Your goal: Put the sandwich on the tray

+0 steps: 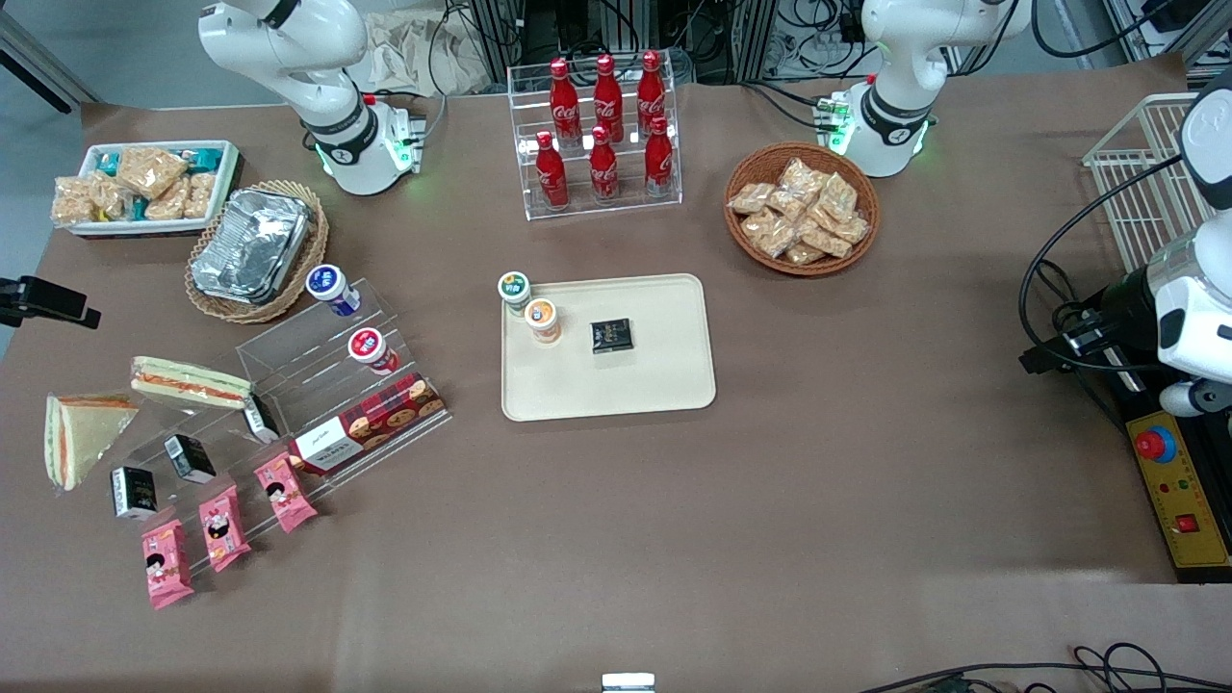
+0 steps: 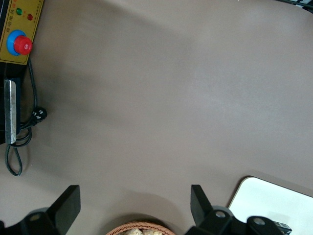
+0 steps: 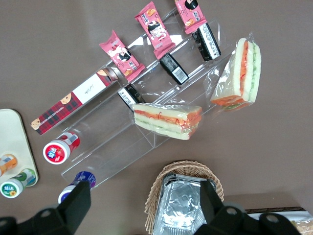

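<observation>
The sandwich is a triangular wedge in clear wrap, with white bread and orange and green filling. It lies on the table at the working arm's end, beside the clear stepped rack. It also shows in the right wrist view. The cream-beige tray sits mid-table and holds two small cups and a black packet; its edge shows in the right wrist view. My gripper is open and empty, high above the foil container, well apart from the sandwich. It shows in the front view.
A long flat slab sandwich rests on the rack, farther from the front camera than the wedge. Pink snack packs, black packets, a red biscuit box and two cups are on the rack. A wicker basket holds the foil container. A cola bottle rack stands at the back.
</observation>
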